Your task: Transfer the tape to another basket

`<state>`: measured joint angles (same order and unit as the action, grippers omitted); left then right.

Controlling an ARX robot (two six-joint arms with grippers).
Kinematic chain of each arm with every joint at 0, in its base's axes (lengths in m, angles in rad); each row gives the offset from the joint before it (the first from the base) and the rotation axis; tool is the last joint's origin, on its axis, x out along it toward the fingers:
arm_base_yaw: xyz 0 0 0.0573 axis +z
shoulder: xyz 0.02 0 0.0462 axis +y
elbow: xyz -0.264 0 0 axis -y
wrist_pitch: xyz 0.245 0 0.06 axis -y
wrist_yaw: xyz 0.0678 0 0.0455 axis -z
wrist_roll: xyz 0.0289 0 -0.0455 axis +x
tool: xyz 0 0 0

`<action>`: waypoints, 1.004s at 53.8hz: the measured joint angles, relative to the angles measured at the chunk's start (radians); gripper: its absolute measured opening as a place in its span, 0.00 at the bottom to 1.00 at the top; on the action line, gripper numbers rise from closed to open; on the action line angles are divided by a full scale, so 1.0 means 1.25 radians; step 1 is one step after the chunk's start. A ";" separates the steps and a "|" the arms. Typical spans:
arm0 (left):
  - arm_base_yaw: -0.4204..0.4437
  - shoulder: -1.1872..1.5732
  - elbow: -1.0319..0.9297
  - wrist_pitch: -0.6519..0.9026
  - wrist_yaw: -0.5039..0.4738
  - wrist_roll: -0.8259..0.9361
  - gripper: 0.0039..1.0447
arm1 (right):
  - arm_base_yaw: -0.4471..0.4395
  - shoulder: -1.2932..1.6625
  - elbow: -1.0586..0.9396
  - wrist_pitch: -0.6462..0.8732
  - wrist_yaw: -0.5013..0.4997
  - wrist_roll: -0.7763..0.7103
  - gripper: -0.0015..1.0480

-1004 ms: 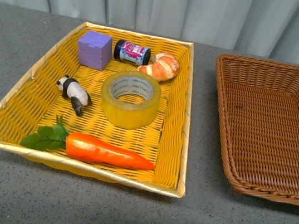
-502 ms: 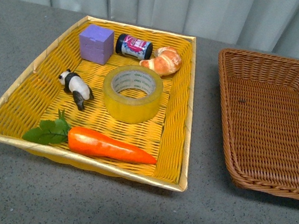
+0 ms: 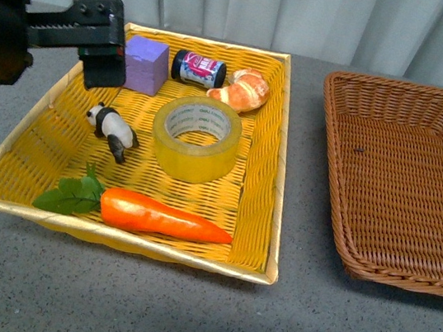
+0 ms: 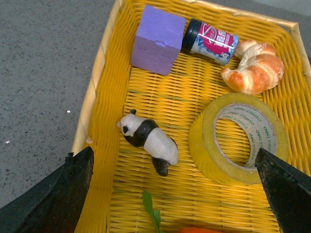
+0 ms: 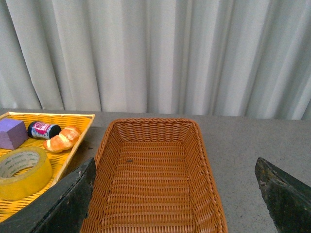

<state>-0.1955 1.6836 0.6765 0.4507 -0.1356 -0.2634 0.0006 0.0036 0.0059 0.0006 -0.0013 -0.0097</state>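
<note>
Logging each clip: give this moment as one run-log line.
left gripper open over yellow tray | tape flat in tray, ungrasped | right gripper open, facing wicker basket

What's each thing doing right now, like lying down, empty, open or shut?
tape: lying flat, hole up, in the yellow tray
basket: empty
small bottle: on its side, cap on
left gripper: open, holding nothing
right gripper: open, holding nothing

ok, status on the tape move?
Left pincer open, above yellow tray, holding nothing. Right pincer open, facing basket. Tape flat in tray, untouched. Nothing on top of it; panda and croissant close by.
</note>
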 joint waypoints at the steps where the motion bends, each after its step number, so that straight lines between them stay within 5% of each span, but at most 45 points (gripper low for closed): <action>1: -0.004 0.009 0.008 -0.005 0.000 0.006 0.94 | 0.000 0.000 0.000 0.000 0.000 0.000 0.91; 23: -0.051 0.194 0.234 -0.152 0.056 0.087 0.94 | 0.000 0.000 0.000 0.000 0.000 0.000 0.91; 54: -0.069 0.302 0.360 -0.248 0.075 0.229 0.94 | 0.000 0.000 0.000 0.000 0.000 0.000 0.91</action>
<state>-0.2821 2.0605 1.1263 0.1402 -0.0414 0.0231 0.0006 0.0036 0.0059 0.0006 -0.0013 -0.0097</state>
